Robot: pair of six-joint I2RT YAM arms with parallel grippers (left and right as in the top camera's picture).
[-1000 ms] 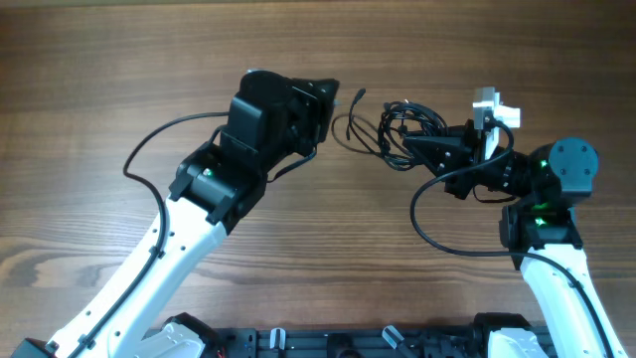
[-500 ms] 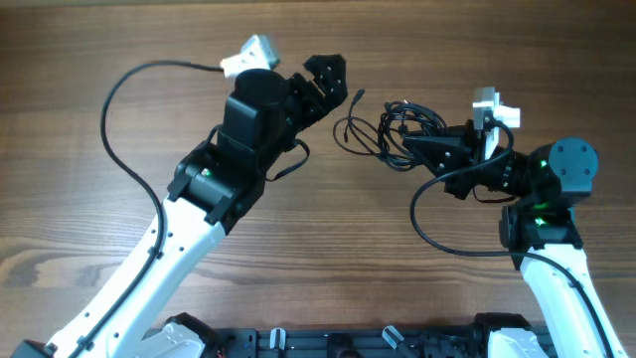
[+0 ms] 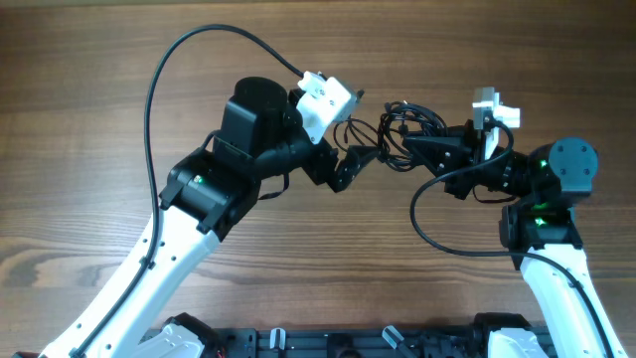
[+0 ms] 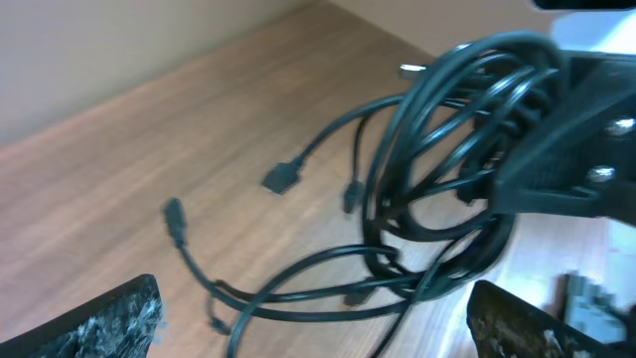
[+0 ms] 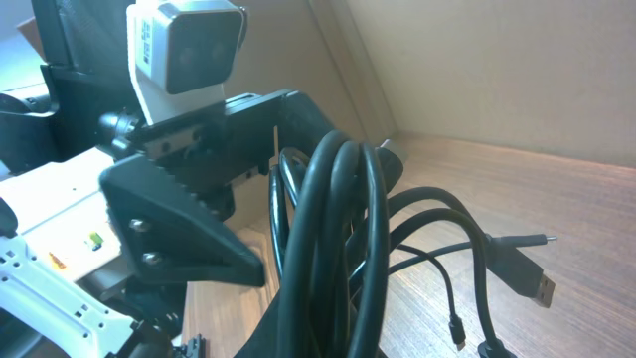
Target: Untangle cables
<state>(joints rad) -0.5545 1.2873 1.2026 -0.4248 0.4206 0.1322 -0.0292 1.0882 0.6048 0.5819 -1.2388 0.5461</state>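
Observation:
The cables (image 3: 401,125) are a tangle of thin black cords held above the wooden table, right of centre. Loose loops and small plugs trail to the left. My right gripper (image 3: 409,145) is shut on the coiled part and holds it off the wood; in the right wrist view the coil (image 5: 338,229) fills the space at the jaws. My left gripper (image 3: 346,165) stands wide open just left of the tangle, low over the trailing strands. In the left wrist view the cords (image 4: 417,199) lie ahead of and between its two fingertips (image 4: 104,320), touching neither. The right gripper's black fingers (image 4: 586,149) clamp the coil.
The left arm's own thick black cable (image 3: 169,70) arcs over the table's upper left. The right arm's cable (image 3: 437,234) loops near its gripper. Bare wood lies below the tangle.
The left gripper has opened wide, and its wrist has turned and swung down and right to the tangle's left edge. The right arm and the coil have not moved.

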